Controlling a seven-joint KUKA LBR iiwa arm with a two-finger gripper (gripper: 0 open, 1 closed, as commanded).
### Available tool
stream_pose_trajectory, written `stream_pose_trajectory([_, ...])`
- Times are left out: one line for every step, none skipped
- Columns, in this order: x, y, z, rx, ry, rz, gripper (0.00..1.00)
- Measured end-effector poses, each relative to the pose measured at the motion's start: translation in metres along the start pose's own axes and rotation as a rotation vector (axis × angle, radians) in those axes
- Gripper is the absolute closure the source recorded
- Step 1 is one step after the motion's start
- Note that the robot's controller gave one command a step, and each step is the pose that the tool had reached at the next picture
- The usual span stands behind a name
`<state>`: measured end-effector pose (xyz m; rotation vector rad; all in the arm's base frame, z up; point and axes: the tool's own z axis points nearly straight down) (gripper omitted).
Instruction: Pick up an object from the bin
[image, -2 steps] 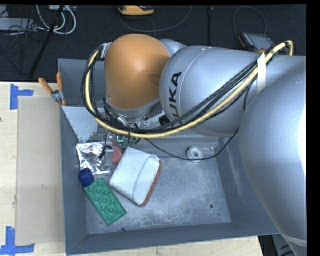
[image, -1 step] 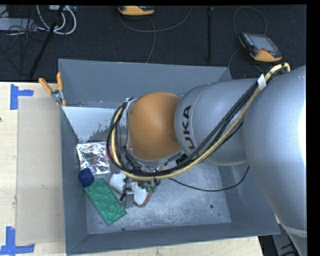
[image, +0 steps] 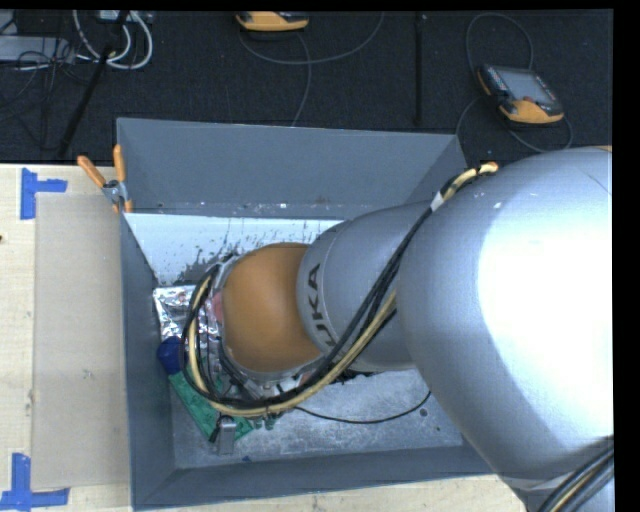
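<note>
In the bin's (image: 290, 170) left half: arm (image: 480, 300) in from the right, wrist pitched steeply down, orange cover (image: 260, 310) over the gripper (image: 235, 395). Gripper state: can't tell. Just beside it: crumpled foil (image: 170, 305), blue piece (image: 168, 355), green strip (image: 195, 405).

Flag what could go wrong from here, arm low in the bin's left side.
The orange wrist cover hides the contact point from the camera, so a missed or double pick among the crumpled foil, blue piece and green strip could go unseen. The arm's cables hang low by that heap and might snag.
</note>
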<state>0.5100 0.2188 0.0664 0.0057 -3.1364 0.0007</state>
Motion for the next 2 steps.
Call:
stream_pose_trajectory([-0.004,-0.001,-0.006,-0.004,-0.009,0.005,1.0])
stream_pose_trajectory([-0.016,-0.008,-0.192,-0.003,-0.014,-0.01,1.0])
